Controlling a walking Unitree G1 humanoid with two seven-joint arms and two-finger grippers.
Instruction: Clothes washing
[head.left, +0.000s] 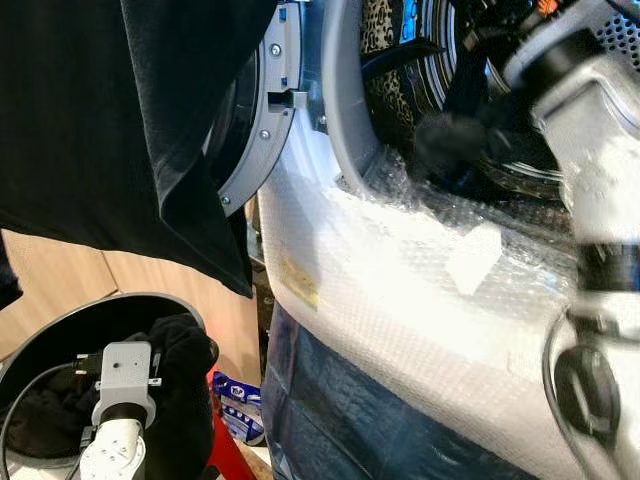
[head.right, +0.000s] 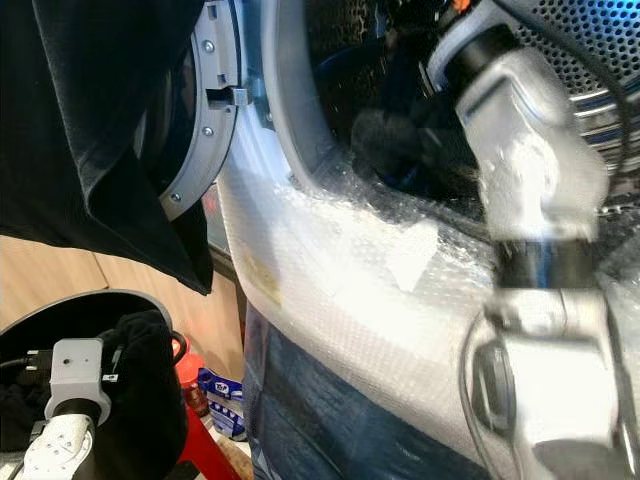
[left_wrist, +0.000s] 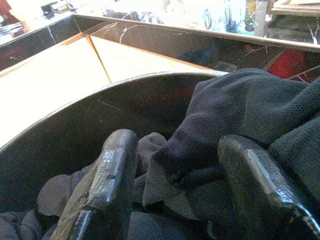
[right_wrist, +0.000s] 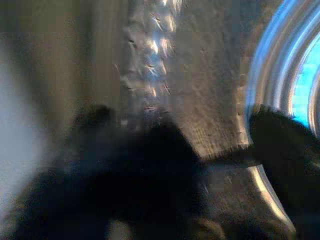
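I read no labels. My left gripper (left_wrist: 175, 185) spread its fingers around dark clothes (left_wrist: 240, 115) in the basket (left_wrist: 60, 145); my right gripper (head.left: 450, 135), blurred, reached into the washer drum (head.right: 590, 50), fingers' state unclear.

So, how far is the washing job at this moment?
Partly done. In hand: the right gripper, blurred, is at the drum opening with dark cloth, while the left gripper sits open around a dark garment in the black basket. Left: the basket's dark clothes.
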